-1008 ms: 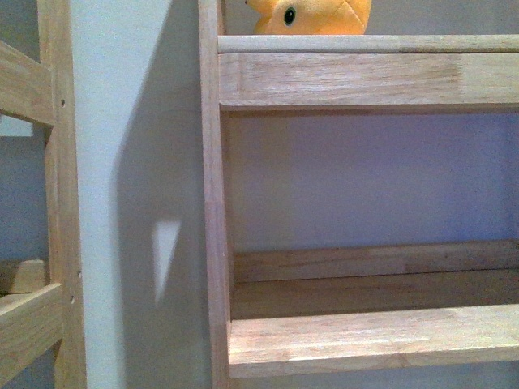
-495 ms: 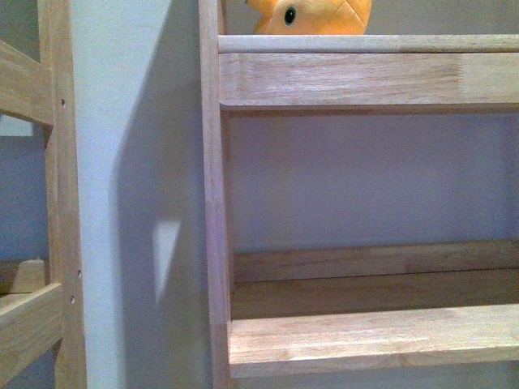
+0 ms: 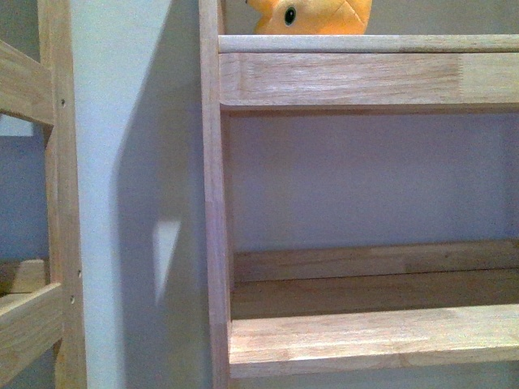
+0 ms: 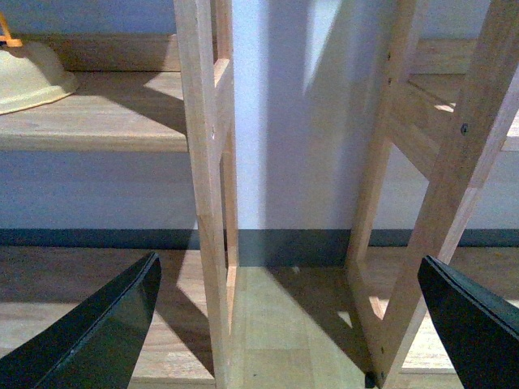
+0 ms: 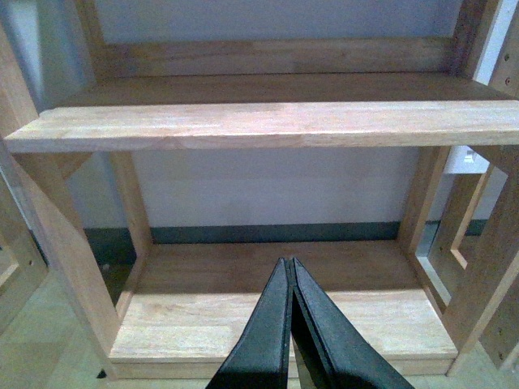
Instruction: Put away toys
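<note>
A yellow-orange plush toy (image 3: 312, 16) with a small black eye rests on the top shelf board (image 3: 365, 44) of the wooden rack; only its lower part shows at the top edge of the front view. Neither arm appears in that view. My left gripper (image 4: 288, 271) is open, its black fingers (image 4: 97, 332) wide apart, facing the gap between two wooden racks above the floor. My right gripper (image 5: 289, 263) is shut with nothing in it, pointing at the lowest shelf (image 5: 243, 316) of a rack.
Wooden shelf racks stand against a pale wall; the upright post (image 3: 212, 203) divides them. A cream bowl-like object (image 4: 28, 73) lies on a shelf in the left wrist view. A bare middle shelf (image 5: 268, 121) spans the right wrist view. Light wood floor (image 4: 276, 324) lies between the racks.
</note>
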